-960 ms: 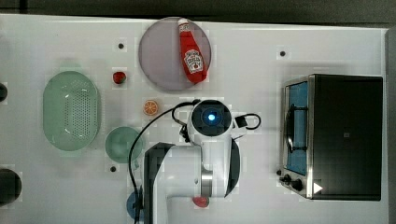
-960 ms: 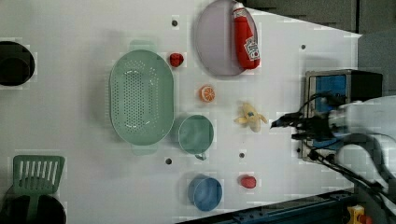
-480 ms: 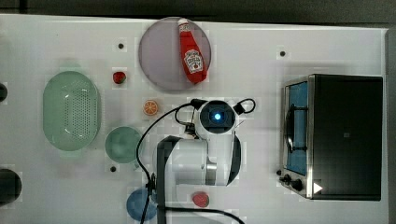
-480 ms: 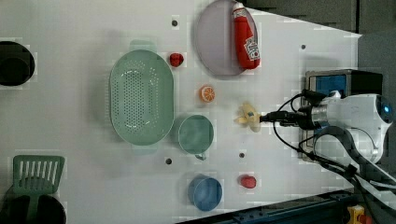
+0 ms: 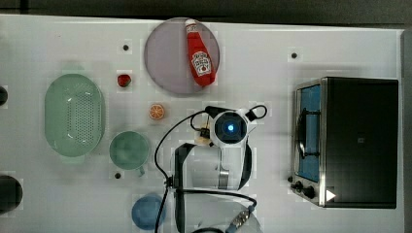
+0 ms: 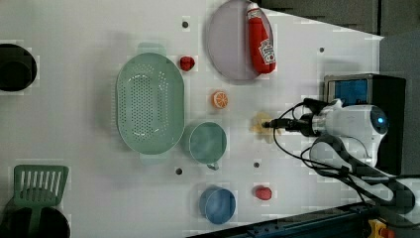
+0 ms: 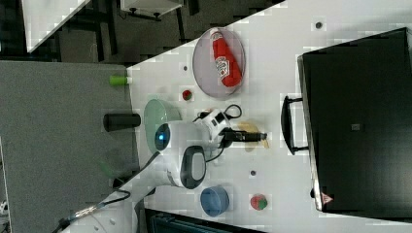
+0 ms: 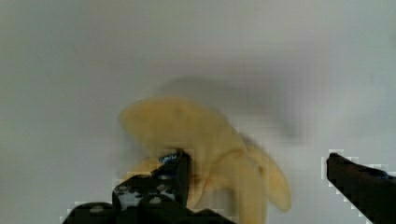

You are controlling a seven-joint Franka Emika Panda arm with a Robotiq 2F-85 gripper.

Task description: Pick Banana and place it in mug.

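**A:** Top view first: the arm's head covers the spot, with the gripper [image 5: 203, 132] poking out toward the top view's left. The mug [image 5: 128, 150] sits just beside the green colander [image 5: 74, 115], well apart from the ketchup bottle [image 5: 199, 54] on the purple plate [image 5: 165, 58].

**B:** Left view's better. The banana [image 6: 259, 124] lies on the white table [image 6: 89, 188] between the mug [image 6: 208, 142] and the gripper [image 6: 271, 124], which hovers right over it.

**A:** Right view agrees — gripper [image 7: 257, 136] above the banana [image 7: 248, 128], near the black oven's handle [image 7: 286, 124].

**B:** Wrist view: fingers [image 8: 161, 184] spread wide, nothing held, banana [image 8: 201, 144] between them. Looks like a small, light toy bunch, probably smooth and a bit slippery — I'd pinch across the thick middle, not the tapered tips
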